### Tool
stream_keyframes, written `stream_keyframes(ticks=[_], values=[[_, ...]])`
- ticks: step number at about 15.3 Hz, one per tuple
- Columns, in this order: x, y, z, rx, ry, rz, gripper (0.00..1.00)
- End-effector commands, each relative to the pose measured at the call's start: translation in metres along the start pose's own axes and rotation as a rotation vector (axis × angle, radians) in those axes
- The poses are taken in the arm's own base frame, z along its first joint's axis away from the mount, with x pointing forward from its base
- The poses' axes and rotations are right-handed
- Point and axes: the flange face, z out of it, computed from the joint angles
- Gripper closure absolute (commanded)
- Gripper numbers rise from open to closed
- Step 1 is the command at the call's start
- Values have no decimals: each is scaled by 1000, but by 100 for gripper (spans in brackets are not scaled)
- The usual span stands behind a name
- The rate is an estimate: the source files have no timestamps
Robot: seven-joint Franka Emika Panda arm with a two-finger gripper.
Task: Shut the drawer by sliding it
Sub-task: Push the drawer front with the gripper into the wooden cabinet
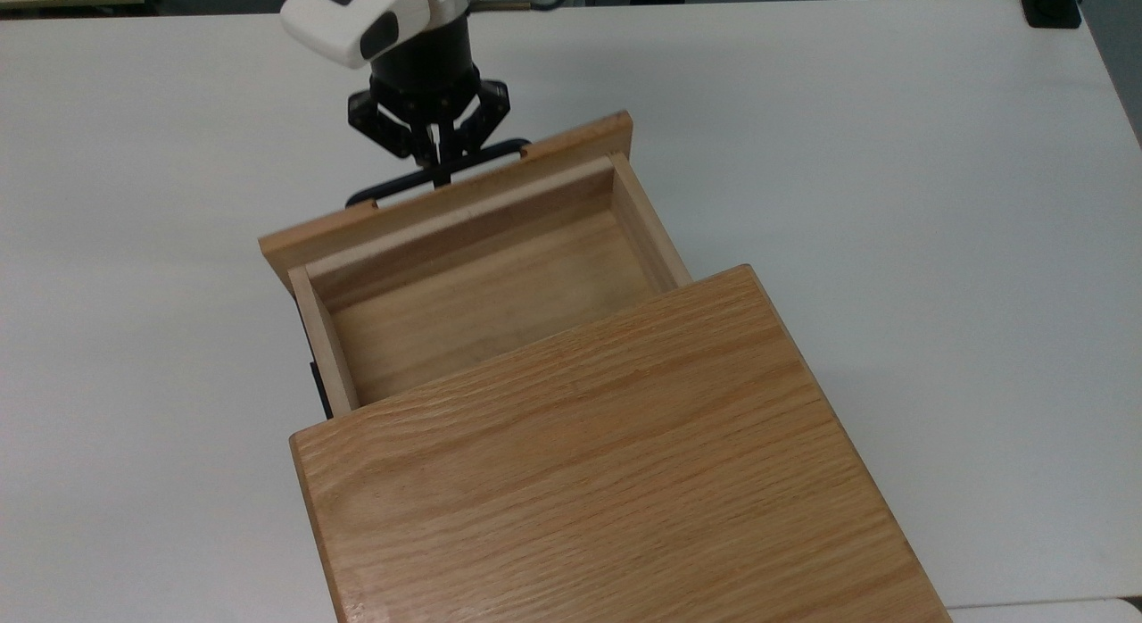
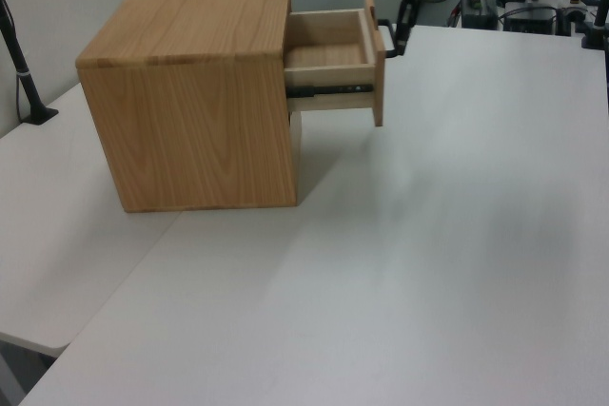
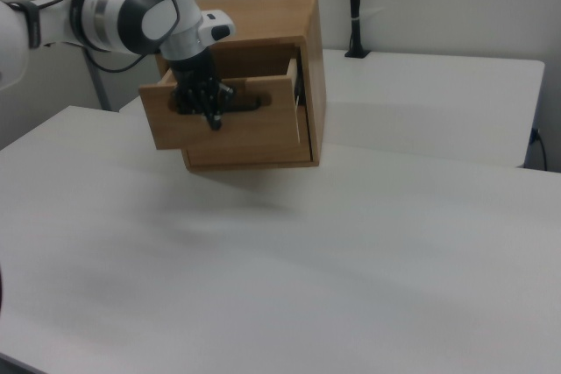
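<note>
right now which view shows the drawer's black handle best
The top view: the handle runs along the drawer front, with the hand at its middle. In the right view the hand covers much of it; the left view shows it end-on.
</note>
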Motion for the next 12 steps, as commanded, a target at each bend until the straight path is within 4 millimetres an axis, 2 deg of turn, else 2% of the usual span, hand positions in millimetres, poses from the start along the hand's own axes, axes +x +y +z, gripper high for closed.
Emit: stream_keyframes(ticks=[1,2,5,8,12], values=[[37,-20,8,-4,108,1,100],[44,-33,10,-5,145,-8,100],[62,-38,5,-8,199,-11,100],[86,-47,9,-7,280,38,100],[100,-57,19,-13,383,64,100]])
